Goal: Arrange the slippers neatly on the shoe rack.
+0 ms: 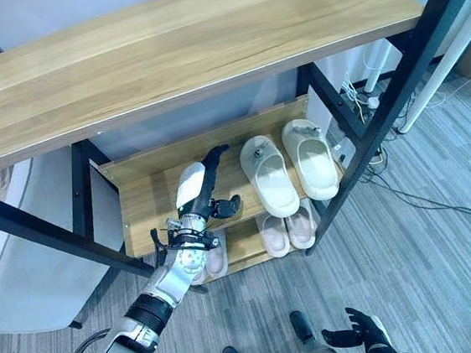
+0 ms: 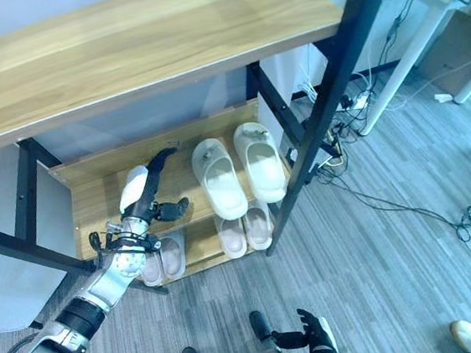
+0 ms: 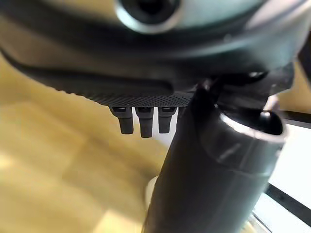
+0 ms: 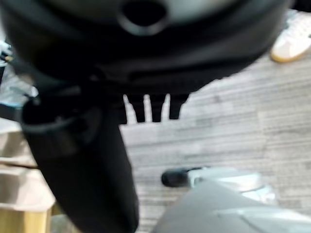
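Fingers [image 1: 215,155] straight over shelf [image 1: 141,199]; two white slippers [image 1: 290,169] beside

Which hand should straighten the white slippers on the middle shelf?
Left. The left hand is over the middle shelf, beside the white slippers. The right hand hangs low above the floor.

I see cream-white slippers [image 1: 289,167] on a light wood-grain shoe rack [image 1: 153,193] with a black frame, pale pink slippers [image 1: 287,232] on the shelf beneath, my dark left hand [image 1: 206,195] white-backed, and grey striped floor [image 1: 414,276].
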`<state>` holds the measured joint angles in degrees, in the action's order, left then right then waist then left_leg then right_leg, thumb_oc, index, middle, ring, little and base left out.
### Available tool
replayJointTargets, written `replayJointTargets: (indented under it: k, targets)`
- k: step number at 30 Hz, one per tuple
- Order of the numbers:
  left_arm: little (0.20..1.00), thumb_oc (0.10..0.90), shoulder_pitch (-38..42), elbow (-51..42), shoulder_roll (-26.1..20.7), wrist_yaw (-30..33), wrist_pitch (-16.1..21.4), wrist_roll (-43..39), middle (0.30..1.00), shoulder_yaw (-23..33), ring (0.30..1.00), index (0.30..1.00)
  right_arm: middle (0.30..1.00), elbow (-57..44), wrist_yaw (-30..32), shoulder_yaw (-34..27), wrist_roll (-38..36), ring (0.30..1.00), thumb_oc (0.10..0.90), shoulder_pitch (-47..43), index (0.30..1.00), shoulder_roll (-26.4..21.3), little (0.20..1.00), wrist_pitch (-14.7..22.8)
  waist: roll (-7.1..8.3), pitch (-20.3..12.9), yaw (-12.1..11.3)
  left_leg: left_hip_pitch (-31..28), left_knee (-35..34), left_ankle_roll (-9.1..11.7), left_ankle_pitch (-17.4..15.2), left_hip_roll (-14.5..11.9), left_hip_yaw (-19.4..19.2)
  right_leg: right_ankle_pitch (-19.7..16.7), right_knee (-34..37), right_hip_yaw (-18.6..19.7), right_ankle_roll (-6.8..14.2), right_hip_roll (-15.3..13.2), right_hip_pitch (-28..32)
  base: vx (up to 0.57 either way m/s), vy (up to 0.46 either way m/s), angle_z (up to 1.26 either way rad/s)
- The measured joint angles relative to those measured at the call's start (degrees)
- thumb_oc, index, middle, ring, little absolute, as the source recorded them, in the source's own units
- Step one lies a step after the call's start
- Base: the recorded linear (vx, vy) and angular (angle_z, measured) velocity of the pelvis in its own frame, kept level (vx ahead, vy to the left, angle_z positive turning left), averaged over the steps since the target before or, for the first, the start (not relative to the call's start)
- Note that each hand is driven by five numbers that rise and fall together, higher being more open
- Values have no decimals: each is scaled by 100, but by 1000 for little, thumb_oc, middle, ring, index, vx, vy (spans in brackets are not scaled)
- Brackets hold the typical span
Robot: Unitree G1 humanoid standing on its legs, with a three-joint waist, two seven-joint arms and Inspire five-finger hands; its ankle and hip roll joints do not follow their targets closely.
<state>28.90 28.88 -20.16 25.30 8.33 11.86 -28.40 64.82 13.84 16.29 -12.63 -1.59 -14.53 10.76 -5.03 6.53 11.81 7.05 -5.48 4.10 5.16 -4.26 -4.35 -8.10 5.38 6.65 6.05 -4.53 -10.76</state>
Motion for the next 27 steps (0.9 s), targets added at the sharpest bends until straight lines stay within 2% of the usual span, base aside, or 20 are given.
replayJointTargets:
  k: [2,7,11,17,20,27]
  targets:
    - [900,800,-9,68,145,-5,2,-286,900,-2,900,900,900,4,0,13,0,900,800,1,900,22,900,-17,50,-44,-2,5,1,1,1,3,2,4,0,0,-5,2,-6,-10,-8,2]
    - [900,800,-4,270,326,-192,2,-403,900,-112,900,900,900,7,1,22,-2,900,800,62,900,68,900,-19,184,-234,34,49,-2,-1,-1,4,-9,11,1,14,-13,5,-69,-5,-2,-1]
    - [900,800,-2,295,491,-263,2,-541,900,-301,900,900,900,7,1,25,-7,900,800,100,900,67,900,-23,172,-257,17,68,-1,-6,-6,4,-9,16,1,17,-11,2,-88,0,0,0]
    - [900,800,59,437,987,-500,1,-1250,900,-555,900,900,900,-5,4,75,-22,900,800,28,900,67,900,-37,159,-266,18,127,23,-2,0,5,-8,12,0,11,-13,3,-144,0,0,0]
    - [900,800,191,531,1048,-598,1,-1285,900,-751,900,900,900,-5,4,77,-50,900,800,10,900,67,900,-54,155,-268,23,127,24,-2,0,6,-9,13,0,11,-12,4,-143,0,0,0]
    - [900,800,296,736,1102,-588,-1,-1210,900,-754,900,900,900,-1,5,79,-122,900,800,2,900,65,900,-127,98,-306,23,149,16,-4,-2,1,-18,16,1,15,-10,2,-171,0,0,0]
